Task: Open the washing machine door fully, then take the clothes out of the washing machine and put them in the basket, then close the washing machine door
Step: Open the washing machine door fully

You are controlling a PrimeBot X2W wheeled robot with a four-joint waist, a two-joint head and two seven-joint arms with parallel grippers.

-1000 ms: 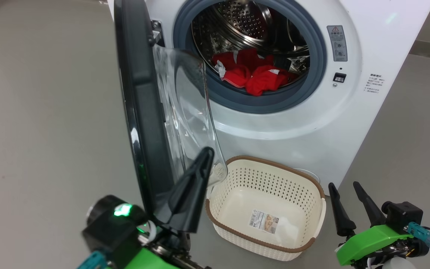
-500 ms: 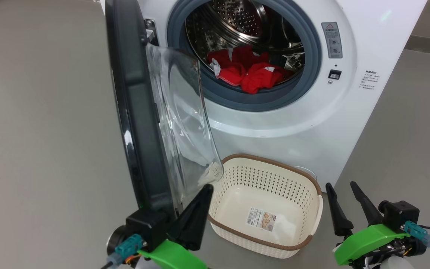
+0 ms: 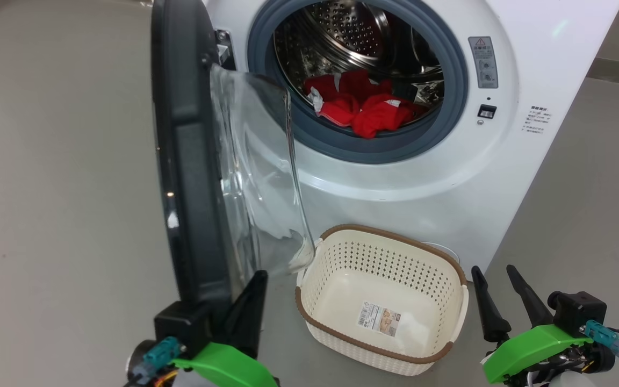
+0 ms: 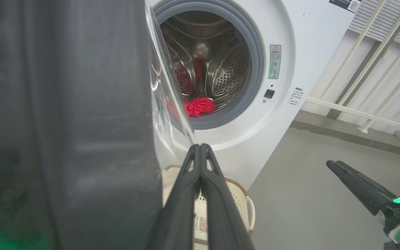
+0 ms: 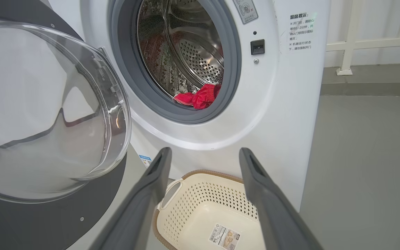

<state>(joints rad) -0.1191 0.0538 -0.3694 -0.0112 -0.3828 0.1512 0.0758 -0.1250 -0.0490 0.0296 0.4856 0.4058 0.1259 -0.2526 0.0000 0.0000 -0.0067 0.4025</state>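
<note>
The washing machine (image 3: 449, 177) stands with its door (image 3: 186, 161) swung out to the left, black rim edge-on and glass bowl facing the drum. Red clothes (image 3: 363, 107) lie at the front of the steel drum. In front of the machine the cream basket (image 3: 374, 228) sits on the floor with just a paper label inside. My left gripper (image 3: 259, 277) is shut with nothing in it, right beside the door's lower inner edge. My right gripper (image 3: 492, 269) is open, low to the right of the basket. Wrist views: left gripper (image 4: 200, 147), door (image 4: 82, 121), clothes (image 4: 198, 106), right gripper (image 5: 205, 151), basket (image 5: 200, 173), clothes (image 5: 200, 97).
Grey floor (image 3: 57, 188) stretches wide to the left of the door and to the right of the machine. A white railing (image 4: 359, 118) and a low ledge run behind the machine on the right.
My left gripper has dropped from the glass bowl down to the door's bottom edge, staying shut. The door has swung slightly further left. The right gripper has stayed put.
</note>
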